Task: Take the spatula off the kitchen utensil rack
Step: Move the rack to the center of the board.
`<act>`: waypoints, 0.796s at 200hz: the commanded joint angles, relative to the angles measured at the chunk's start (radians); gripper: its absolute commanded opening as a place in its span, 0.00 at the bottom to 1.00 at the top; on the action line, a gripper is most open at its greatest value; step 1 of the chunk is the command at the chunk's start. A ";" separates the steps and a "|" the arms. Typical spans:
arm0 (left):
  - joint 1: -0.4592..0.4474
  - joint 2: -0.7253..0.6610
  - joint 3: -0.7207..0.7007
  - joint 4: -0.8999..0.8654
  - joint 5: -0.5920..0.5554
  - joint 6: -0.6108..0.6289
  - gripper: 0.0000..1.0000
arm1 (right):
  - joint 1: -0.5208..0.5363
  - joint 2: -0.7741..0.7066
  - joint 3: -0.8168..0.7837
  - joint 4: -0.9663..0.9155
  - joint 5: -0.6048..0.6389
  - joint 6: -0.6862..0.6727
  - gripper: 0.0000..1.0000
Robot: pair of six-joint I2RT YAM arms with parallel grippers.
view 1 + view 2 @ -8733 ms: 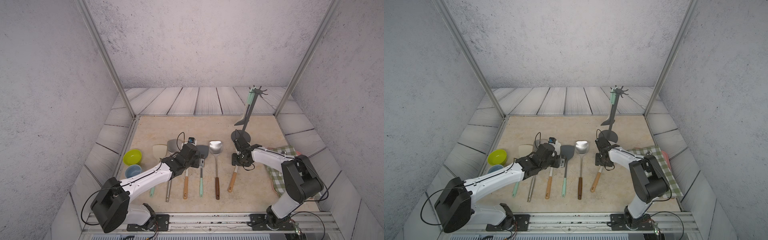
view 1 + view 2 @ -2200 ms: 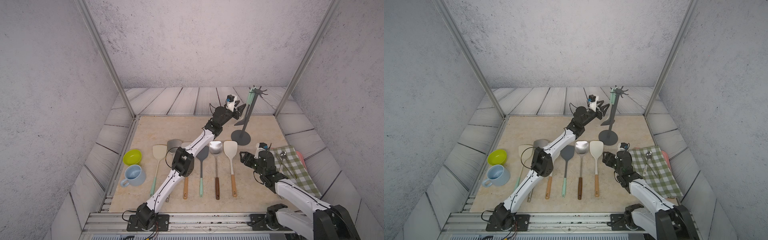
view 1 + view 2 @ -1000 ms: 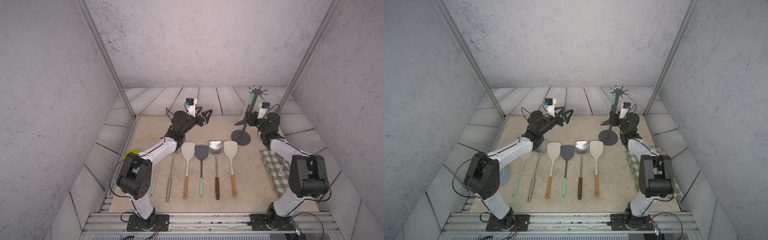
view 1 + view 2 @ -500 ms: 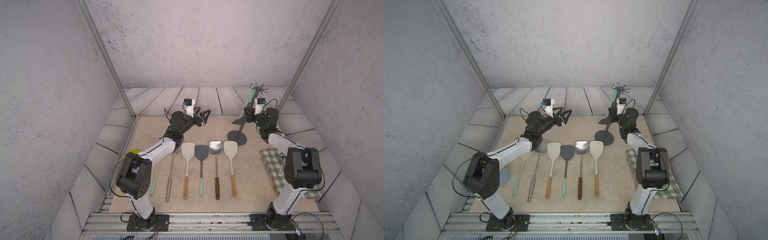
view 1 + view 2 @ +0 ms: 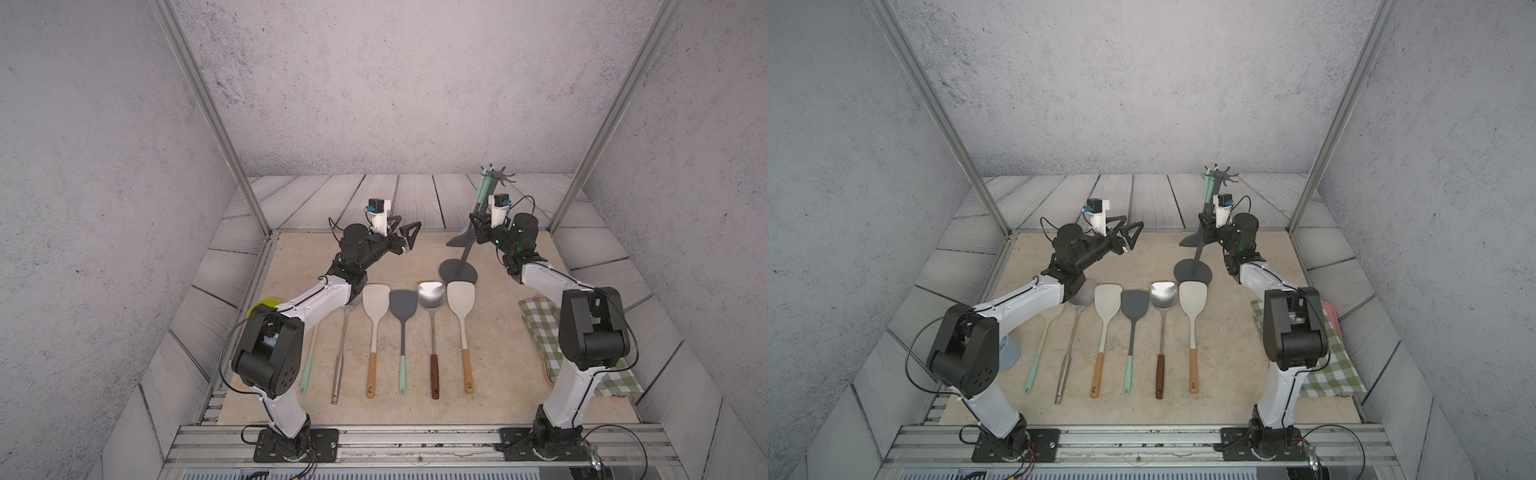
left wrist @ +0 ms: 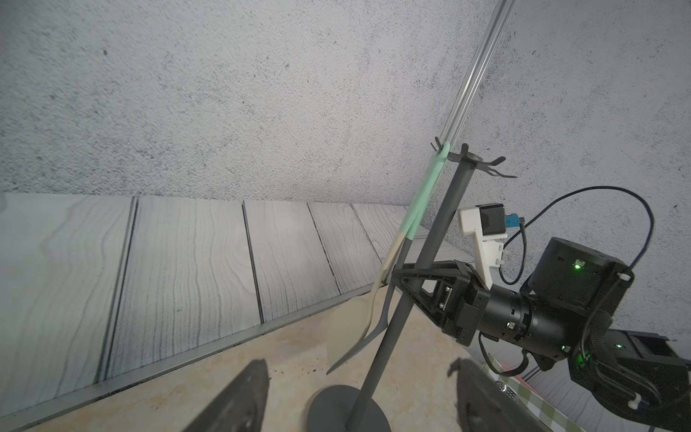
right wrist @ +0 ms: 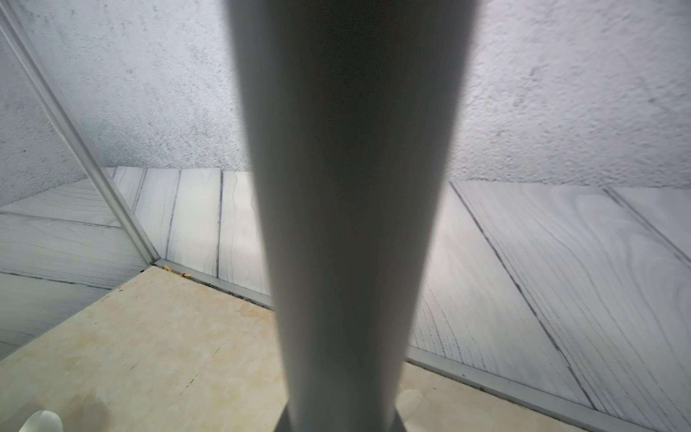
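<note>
The kitchen utensil rack [image 5: 468,245] is a dark grey stand that leans, its round base [image 5: 458,271] on the table and its hook crown [image 5: 495,174] up to the right. The spatula [image 5: 459,240], with a mint handle [image 6: 426,198] and a dark grey blade [image 6: 359,348], hangs from the crown. A second, cream-shafted utensil [image 6: 387,262] seems to hang beside it. My right gripper [image 5: 476,227] is shut on the rack's pole [image 7: 347,224], which fills the right wrist view. My left gripper [image 5: 409,236] hovers open to the left, pointing at the rack, its fingers [image 6: 239,396] wide apart.
Several utensils lie in a row in front of the rack, among them a cream turner [image 5: 376,297], a dark grey turner [image 5: 402,302] and a steel turner [image 5: 431,291]. A green checked cloth [image 5: 540,328] lies at the right, a yellow-green bowl [image 5: 258,306] at the left.
My right gripper has closed on the rack's pole. The rack has tipped, and its base has slid left. The left arm has moved well up.
</note>
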 commanded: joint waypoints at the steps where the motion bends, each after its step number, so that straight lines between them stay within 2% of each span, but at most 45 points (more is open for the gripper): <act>1: 0.009 -0.006 -0.012 0.025 0.008 0.014 0.81 | 0.053 -0.018 0.023 0.001 -0.039 -0.019 0.10; 80: 0.015 -0.001 -0.016 0.028 0.010 0.016 0.81 | 0.159 -0.008 0.023 -0.050 -0.041 -0.116 0.12; 115: 0.020 0.018 -0.005 0.038 0.027 0.010 0.82 | 0.163 -0.005 0.019 -0.068 -0.097 -0.152 0.21; 159: 0.023 0.060 0.026 0.060 0.056 -0.001 0.83 | 0.163 -0.024 0.031 -0.165 -0.085 -0.226 0.42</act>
